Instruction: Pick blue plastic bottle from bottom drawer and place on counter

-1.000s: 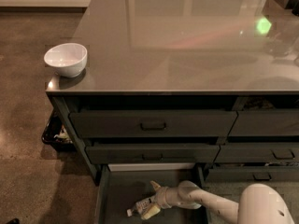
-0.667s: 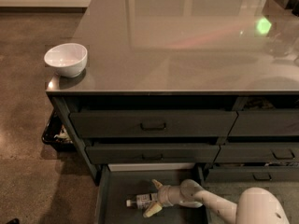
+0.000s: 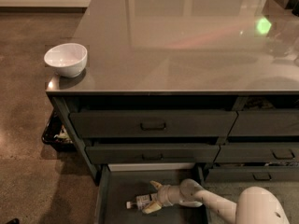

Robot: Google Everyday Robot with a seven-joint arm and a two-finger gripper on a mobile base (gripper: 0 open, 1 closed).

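The bottom drawer (image 3: 122, 190) is pulled open under the two handled drawers of the left stack. The blue plastic bottle (image 3: 140, 202) lies on its side on the drawer's dark floor, white cap pointing left. My gripper (image 3: 154, 197) reaches in from the right on a white arm. Its two pale fingers stand apart, one above and one below the bottle's right end, straddling it. The counter (image 3: 187, 36) is the glossy grey-brown top above.
A white bowl (image 3: 66, 59) sits at the counter's front left corner. A dark bin (image 3: 56, 132) with litter stands on the floor left of the cabinet. A green light reflection (image 3: 263, 25) shows at the counter's far right. More drawers (image 3: 261, 125) are to the right.
My gripper has shifted a little up and right inside the drawer, and its fingers now straddle the bottle's right end. The bottle lies a little further back in the drawer.
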